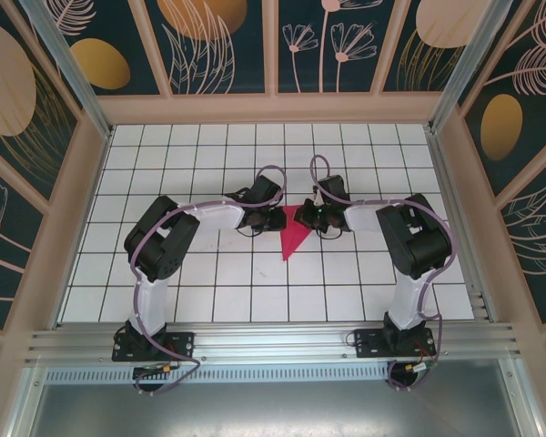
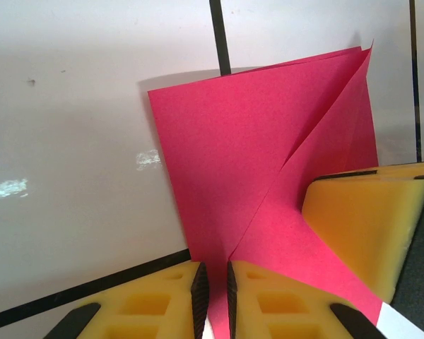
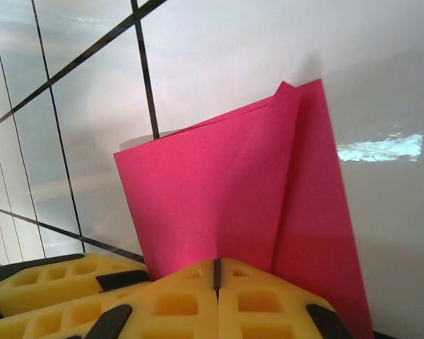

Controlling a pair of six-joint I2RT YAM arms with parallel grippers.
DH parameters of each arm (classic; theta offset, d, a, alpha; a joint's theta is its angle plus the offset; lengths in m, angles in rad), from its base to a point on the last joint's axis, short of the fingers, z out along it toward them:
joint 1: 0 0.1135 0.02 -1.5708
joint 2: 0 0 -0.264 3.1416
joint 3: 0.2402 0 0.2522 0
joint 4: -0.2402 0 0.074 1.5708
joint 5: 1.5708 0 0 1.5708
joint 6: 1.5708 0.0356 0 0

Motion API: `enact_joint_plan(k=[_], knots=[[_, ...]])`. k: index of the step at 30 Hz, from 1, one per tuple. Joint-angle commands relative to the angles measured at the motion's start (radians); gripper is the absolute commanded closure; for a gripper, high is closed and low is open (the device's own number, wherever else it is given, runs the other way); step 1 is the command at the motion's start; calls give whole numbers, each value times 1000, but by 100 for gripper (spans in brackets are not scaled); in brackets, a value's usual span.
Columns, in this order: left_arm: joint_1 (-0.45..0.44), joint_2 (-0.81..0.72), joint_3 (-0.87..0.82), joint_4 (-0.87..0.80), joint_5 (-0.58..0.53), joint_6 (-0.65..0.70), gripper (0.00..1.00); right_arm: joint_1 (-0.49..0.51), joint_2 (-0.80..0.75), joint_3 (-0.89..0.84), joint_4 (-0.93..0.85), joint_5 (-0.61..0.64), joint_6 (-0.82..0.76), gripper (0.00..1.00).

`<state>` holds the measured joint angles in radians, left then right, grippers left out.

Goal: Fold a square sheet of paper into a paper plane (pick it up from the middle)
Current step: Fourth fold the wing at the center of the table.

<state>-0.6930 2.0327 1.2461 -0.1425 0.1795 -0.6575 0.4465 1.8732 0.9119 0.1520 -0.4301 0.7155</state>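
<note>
The magenta-pink sheet of paper (image 1: 293, 235) is creased into a narrow wedge. It sits near the middle of the white tiled tabletop (image 1: 209, 282), its point aimed at the near edge and its broad end lifted between the two grippers. In the left wrist view the sheet (image 2: 226, 141) stands up off the tiles, with a diagonal fold running from its lower middle to the far right corner, where the layers part slightly. The right wrist view shows the same sheet (image 3: 212, 191) with one flap folded over another.

The left gripper (image 1: 275, 218) comes in from the left. Its yellow fingers (image 2: 261, 304) are drawn nearly together, with the sheet showing through the thin slit between them. The right gripper (image 1: 317, 218) meets it from the right, fingers (image 3: 177, 304) pressed tight, and the paper rises straight out of their seam. The two grippers sit just beside each other.

Around the table stand dark teal walls (image 1: 227, 45) with leaf and flower patterns. An aluminium rail (image 1: 273, 341) runs along the near edge.
</note>
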Motion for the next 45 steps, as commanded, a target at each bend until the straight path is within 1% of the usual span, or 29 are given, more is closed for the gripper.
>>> enact_joint_plan(k=[1, 3, 7, 15, 21, 23, 30, 32, 37, 39, 41, 45], knots=[[-20, 67, -48, -62, -1, 13, 79, -3, -19, 17, -46, -12, -22, 94], [-19, 67, -48, -62, 0, 13, 79, -10, -47, 48, -54, -35, -28, 93], [-18, 67, -50, -62, 0, 16, 79, -31, -48, 108, -84, -30, -53, 93], [-20, 63, -52, -62, 1, 14, 79, -48, 55, 138, -72, -43, -52, 93], [-20, 64, -51, -65, -1, 17, 79, -50, 126, 127, -61, -6, -48, 94], [-19, 64, -52, -67, -1, 17, 79, -54, 139, 128, -59, -18, -45, 94], [-19, 62, -62, -68, -3, 18, 79, -71, 40, 151, -86, -33, -64, 93], [-20, 63, -63, -68, -3, 18, 79, -80, 45, 168, -98, -48, -80, 93], [-20, 59, -63, -66, -2, 16, 79, -83, 99, 174, -104, -34, -91, 93], [-19, 59, -63, -67, 0, 16, 79, -84, 125, 169, -107, -7, -90, 93], [-20, 58, -63, -66, 0, 18, 79, -84, 152, 174, -122, -13, -93, 92], [-20, 58, -63, -67, 2, 17, 79, -77, 148, 206, -203, 9, -119, 92]])
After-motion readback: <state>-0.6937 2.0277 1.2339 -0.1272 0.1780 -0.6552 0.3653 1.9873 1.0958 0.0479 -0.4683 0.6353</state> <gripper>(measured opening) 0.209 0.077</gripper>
